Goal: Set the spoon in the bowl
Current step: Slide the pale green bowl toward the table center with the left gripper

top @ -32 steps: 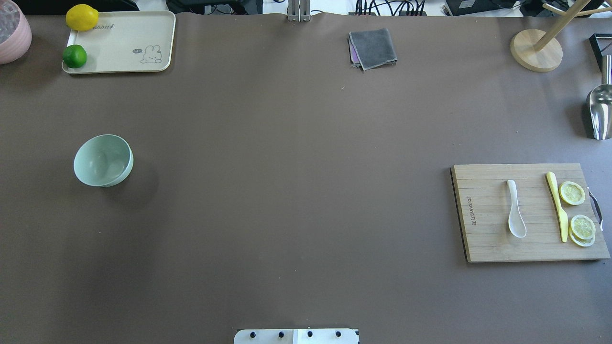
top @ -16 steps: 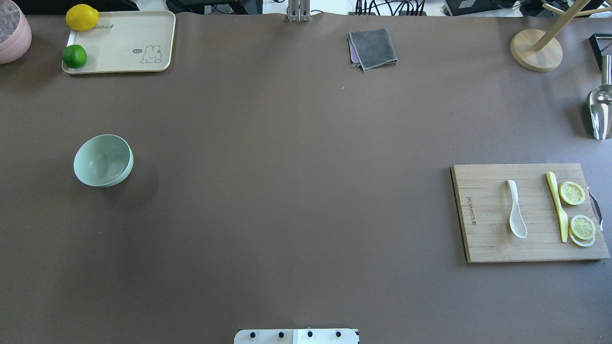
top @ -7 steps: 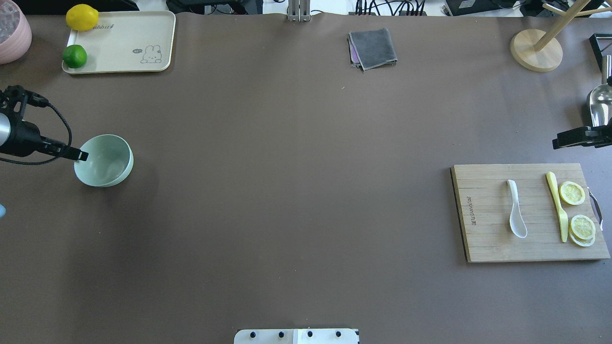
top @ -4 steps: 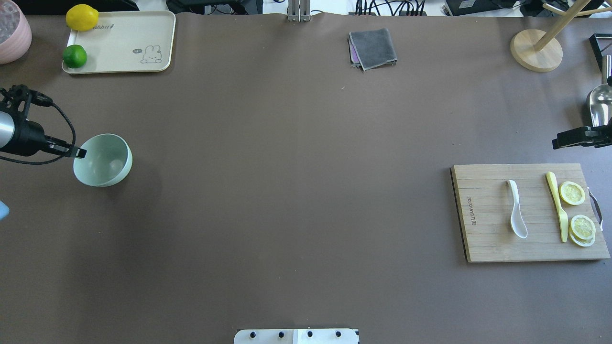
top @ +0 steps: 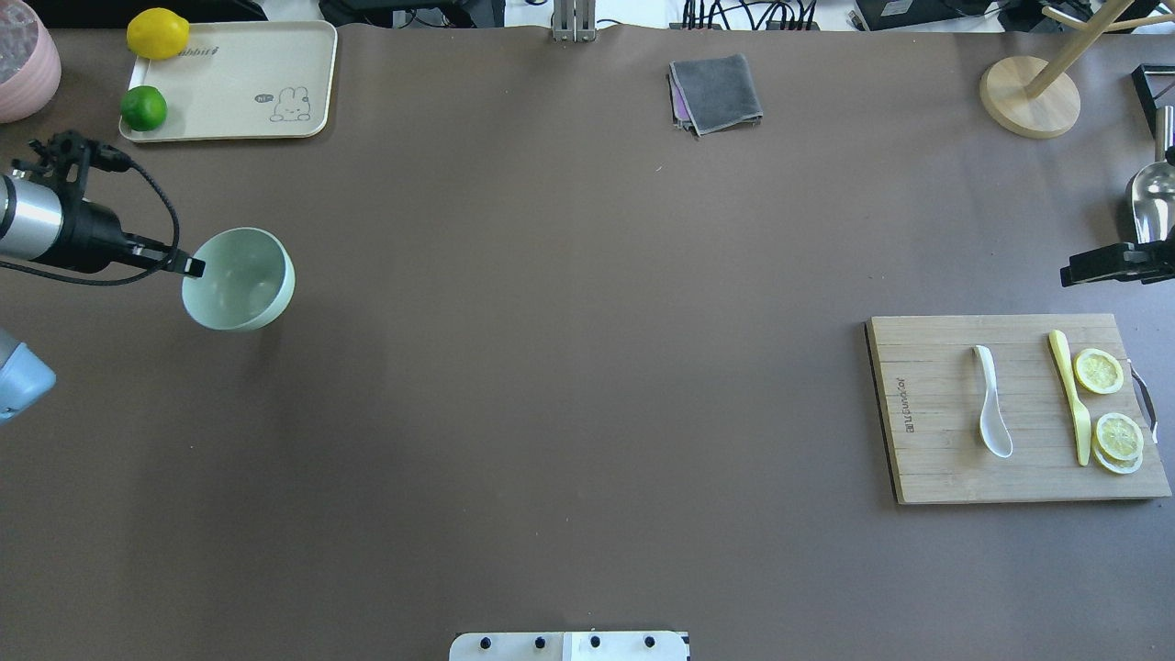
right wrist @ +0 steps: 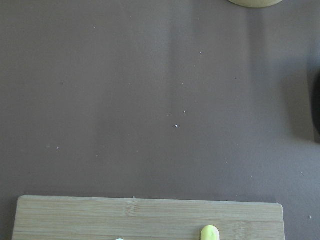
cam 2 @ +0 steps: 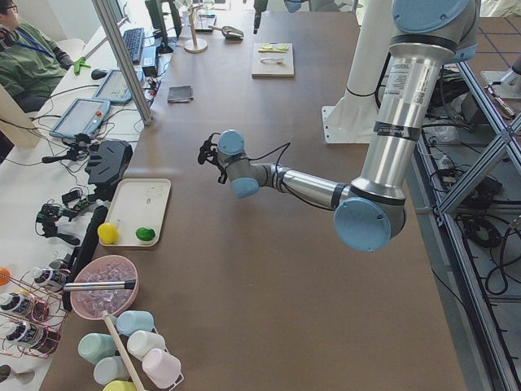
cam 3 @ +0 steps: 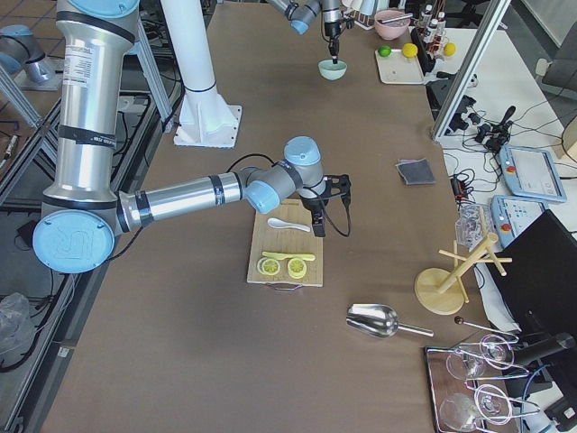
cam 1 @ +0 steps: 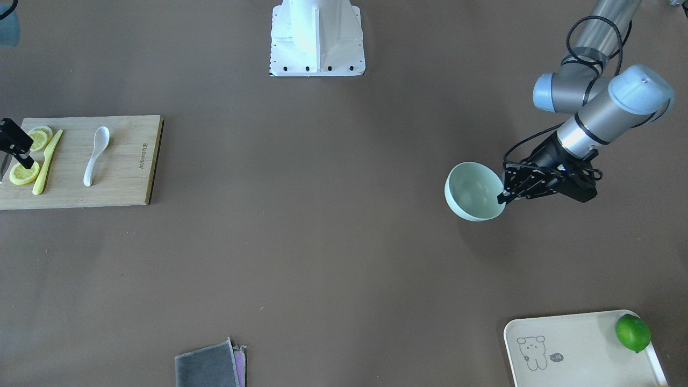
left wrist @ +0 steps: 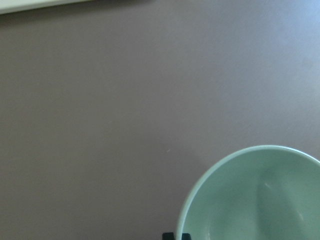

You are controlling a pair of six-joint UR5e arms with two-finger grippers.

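The pale mint-green bowl (top: 240, 281) is held by its rim in my left gripper (top: 194, 267), which is shut on it at the table's left side. The front-facing view shows the same grip on the bowl (cam 1: 473, 192). In the left wrist view the fingertips (left wrist: 169, 236) straddle the bowl's rim (left wrist: 192, 200). The white spoon (top: 990, 404) lies on the wooden cutting board (top: 927, 459) at the right, scoop toward me. My right gripper (top: 1072, 273) hovers just beyond the board's far right corner; it is open.
A yellow knife (top: 1069, 395) and lemon slices (top: 1099, 371) lie on the board right of the spoon. A cream tray (top: 239, 73) with a lime (top: 143, 107) and a lemon (top: 157, 33) sits far left. A grey cloth (top: 716, 92), a metal scoop (top: 1152, 207) and a wooden stand (top: 1028, 96) are at the back.
My left gripper came in, closed on the bowl's rim, and has carried the bowl to the right and farther from me. My right arm came in at the right edge and has stayed still since.
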